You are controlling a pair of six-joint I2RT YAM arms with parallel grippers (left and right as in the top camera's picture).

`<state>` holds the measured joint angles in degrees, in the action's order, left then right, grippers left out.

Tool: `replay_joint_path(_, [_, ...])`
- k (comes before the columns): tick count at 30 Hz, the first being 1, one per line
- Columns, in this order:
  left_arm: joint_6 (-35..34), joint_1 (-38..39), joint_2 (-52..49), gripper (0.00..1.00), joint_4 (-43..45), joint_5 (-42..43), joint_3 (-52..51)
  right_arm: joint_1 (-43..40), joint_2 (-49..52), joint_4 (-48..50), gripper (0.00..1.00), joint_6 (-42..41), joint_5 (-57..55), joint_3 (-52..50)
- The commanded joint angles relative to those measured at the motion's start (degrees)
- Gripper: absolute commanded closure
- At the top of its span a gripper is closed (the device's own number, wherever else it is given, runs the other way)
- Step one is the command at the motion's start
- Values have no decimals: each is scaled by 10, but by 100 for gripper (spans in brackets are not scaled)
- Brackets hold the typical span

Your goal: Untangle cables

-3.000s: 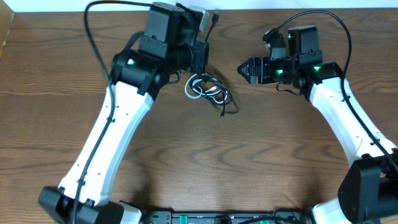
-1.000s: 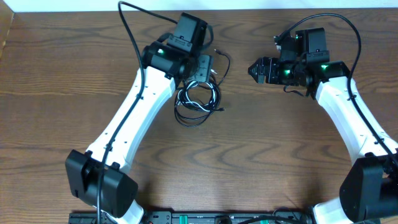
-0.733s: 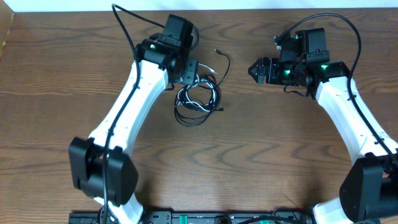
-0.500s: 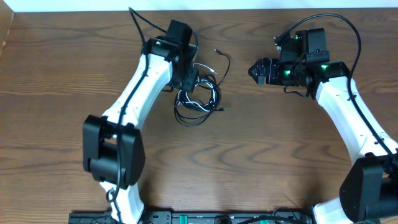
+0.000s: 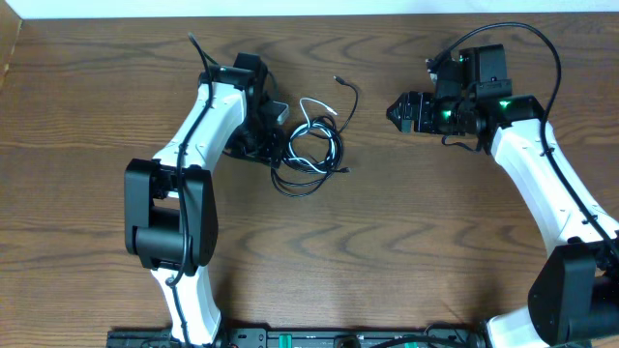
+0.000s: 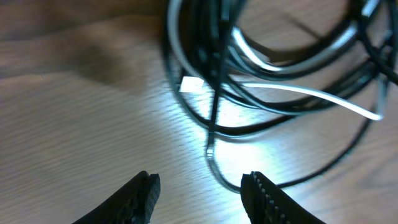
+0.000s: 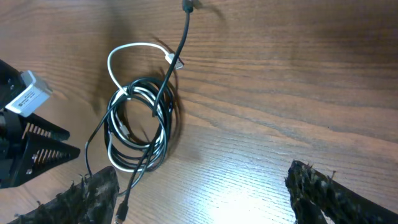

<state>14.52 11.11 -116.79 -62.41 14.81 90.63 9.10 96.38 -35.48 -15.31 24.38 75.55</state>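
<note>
Overhead, cables: one coiled bundle (image 5: 311, 155) lies on the table (image 5: 435, 242), left of centre toward the far side. A black tail runs out to a plug (image 5: 338, 79).
Overhead, left gripper (image 5: 275, 145): it sits at the bundle's left edge; whether it touches cannot be told.
Overhead, right gripper (image 5: 395, 109): it hovers well apart from the bundle on its right, pointing at it.
Left wrist, jaws: apart and low over the wood. One black strand runs down into the gap and nothing is clamped. The white cable (image 6: 292, 92) and more black loops lie just beyond.
Right wrist, jaws: apart and empty. The bundle (image 7: 140, 124) lies ahead to the left, with the left gripper at the frame's edge.
Risk, wrong strand: the loops overlap tightly, so closing here may pinch two cords at once.
Risk, dragging: with the coil free on the wood, a pull by one arm would likely slide the whole bundle instead of freeing a loop.
Risk, tightening: a tug across the coil could cinch the crossings.
Risk, slip: a thin cord may slide out of the jaws.
</note>
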Motion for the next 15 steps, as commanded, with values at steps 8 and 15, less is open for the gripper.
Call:
replay_joint_path(8, [37,3,-2,50,51,59,-60,4,2,-3,17,7,-3,8])
replay_joint_path(15, [8,3,-2,50,93,36,-86,4,2,-10,16,8,-3,8])
